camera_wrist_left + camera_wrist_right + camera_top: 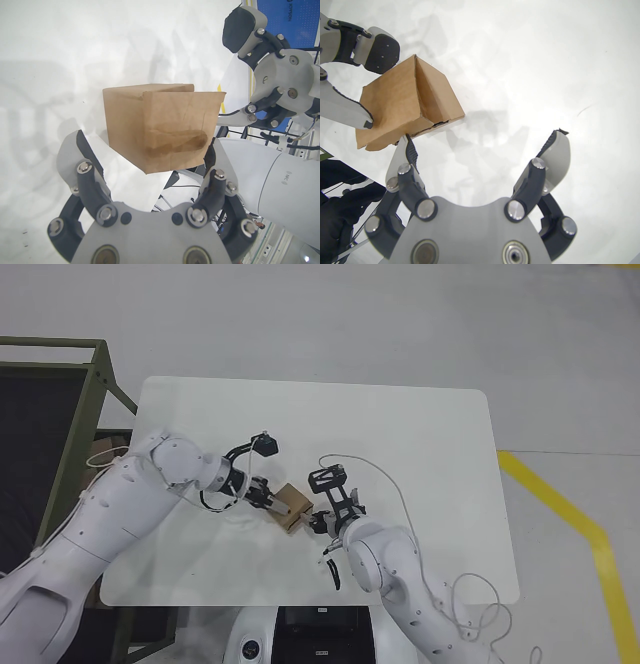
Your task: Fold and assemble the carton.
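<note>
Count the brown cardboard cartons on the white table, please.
1. The small brown cardboard carton is near the front middle of the white table, between the left gripper and the right gripper. No other seems hidden.

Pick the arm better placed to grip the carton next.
Left, likely. The left gripper is open with the carton centred ahead of its fingers; the right gripper, also open, has the carton off beside one finger.
</note>
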Robot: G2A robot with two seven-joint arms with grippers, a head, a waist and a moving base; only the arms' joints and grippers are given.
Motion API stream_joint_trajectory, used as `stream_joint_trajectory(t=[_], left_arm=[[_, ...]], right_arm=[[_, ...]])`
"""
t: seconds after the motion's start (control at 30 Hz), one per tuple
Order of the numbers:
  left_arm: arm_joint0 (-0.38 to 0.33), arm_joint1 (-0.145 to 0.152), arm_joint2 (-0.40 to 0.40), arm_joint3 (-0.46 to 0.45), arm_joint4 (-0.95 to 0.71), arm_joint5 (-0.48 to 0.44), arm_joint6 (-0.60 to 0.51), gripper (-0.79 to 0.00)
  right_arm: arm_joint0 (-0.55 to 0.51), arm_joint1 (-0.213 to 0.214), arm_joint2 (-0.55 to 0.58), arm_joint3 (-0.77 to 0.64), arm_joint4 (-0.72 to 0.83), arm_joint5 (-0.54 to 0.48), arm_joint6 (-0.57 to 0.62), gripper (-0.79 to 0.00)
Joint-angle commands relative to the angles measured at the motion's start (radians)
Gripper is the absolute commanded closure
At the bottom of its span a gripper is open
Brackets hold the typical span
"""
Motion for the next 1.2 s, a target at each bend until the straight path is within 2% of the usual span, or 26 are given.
stream_joint_trajectory(t=[0.0, 1.17], left_arm=[[-0.003, -0.003, 0.004, 0.002, 0.004, 0.001, -0.005, -0.785], [-0.015, -0.032, 0.021, 0.024, 0.033, 0.002, -0.041, -0.785]], right_arm=[[0.000, -0.001, -0.001, 0.001, -0.002, 0.000, 0.001, -0.785], [0.041, -0.028, -0.026, 0.055, -0.035, 0.021, 0.047, -0.785]])
